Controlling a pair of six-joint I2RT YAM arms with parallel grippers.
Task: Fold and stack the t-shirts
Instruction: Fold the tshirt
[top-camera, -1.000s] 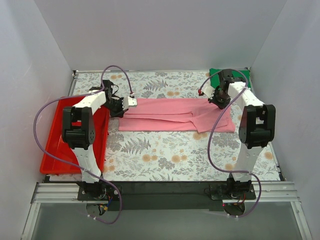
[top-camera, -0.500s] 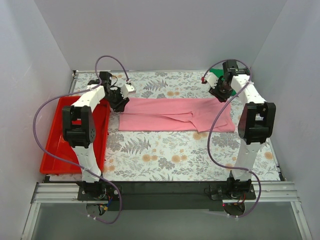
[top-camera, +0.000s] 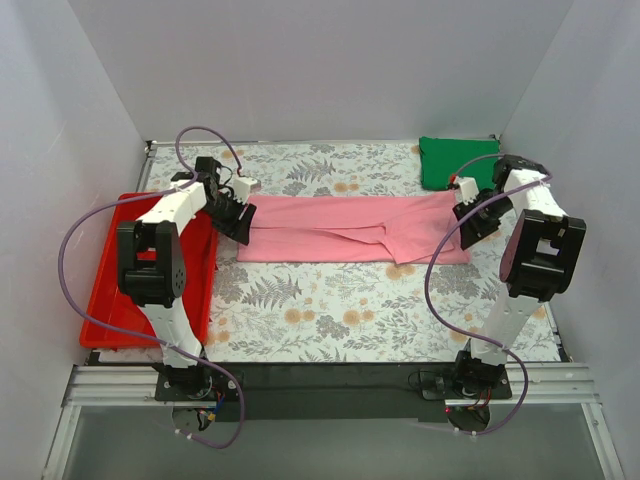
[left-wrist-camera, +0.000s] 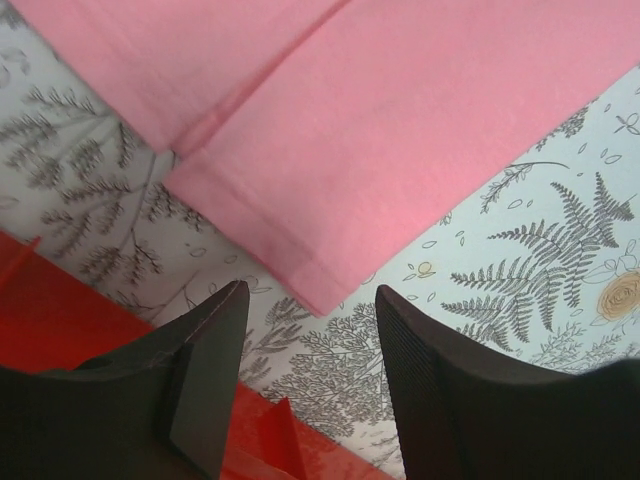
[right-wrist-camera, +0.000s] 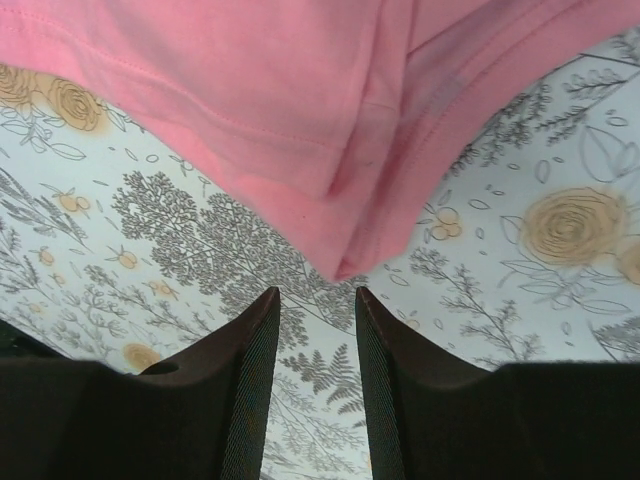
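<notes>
The light pink t-shirt (top-camera: 350, 228) lies flat as a long folded strip across the middle of the table. The dark green t-shirt (top-camera: 455, 162) sits folded in the back right corner. My left gripper (top-camera: 238, 215) hovers at the strip's left end. In the left wrist view the left gripper (left-wrist-camera: 312, 295) is open and holds nothing, with the pink t-shirt's corner (left-wrist-camera: 330, 150) just beyond its tips. My right gripper (top-camera: 470, 222) is at the strip's right end. In the right wrist view the right gripper (right-wrist-camera: 316, 300) is open and holds nothing, just short of the pink t-shirt's folded edge (right-wrist-camera: 250, 100).
A red plastic tray (top-camera: 110, 300) lies along the left side of the table, and its rim (left-wrist-camera: 60, 330) shows under my left fingers. A floral cloth (top-camera: 330, 310) covers the table. White walls close in the left, back and right.
Both grippers have gone from shut to open and come off the pink t-shirt. The right gripper swung from the back right down to the strip's right end. The left shifted slightly.
</notes>
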